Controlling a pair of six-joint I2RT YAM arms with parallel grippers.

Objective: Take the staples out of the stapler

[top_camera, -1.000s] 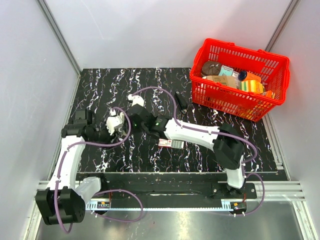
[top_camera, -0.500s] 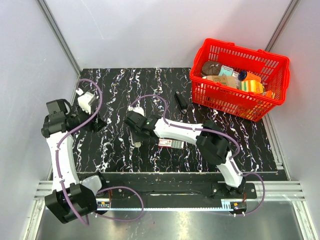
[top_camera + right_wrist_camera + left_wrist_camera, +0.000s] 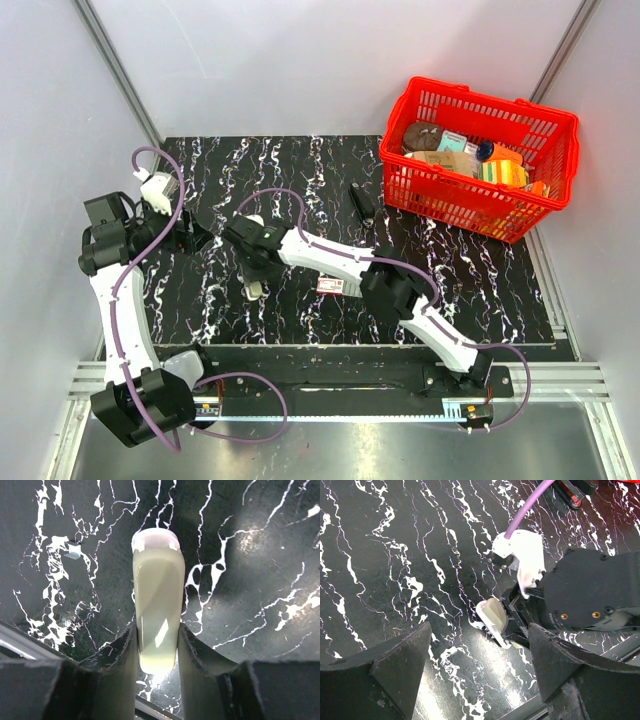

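Jaws of the left gripper [image 3: 479, 650] are spread wide with nothing between them. In the overhead view this claw [image 3: 192, 240] is held over the left side of the black marbled table [image 3: 300, 170], apart from the work, with its wrist camera turned toward the stapler.

Just right of it, the cream stapler [image 3: 255, 288] is clamped by its sides between the closed fingers of the right gripper [image 3: 156, 630], low over the table near the middle-left. Whether its nose touches the surface cannot be told. From the left wrist view, only its pale front end [image 3: 492, 617] is seen jutting from the right claw. A small silver strip of staples lies loose on the table near the stapler, and whether the magazine is open is not shown.

Further right a small red-and-white packet [image 3: 335, 286] lies flat, a black oblong object [image 3: 362, 203] lies beyond it, and a red basket [image 3: 480, 155] of assorted goods is set at the far right corner.

The step in hand is judged to be setting down — the stapler is being put on the table by the right arm, and the unloading itself is already done. For the next move, the right claw would need to be opened and the stapler let go on the table, with the free left claw kept away.
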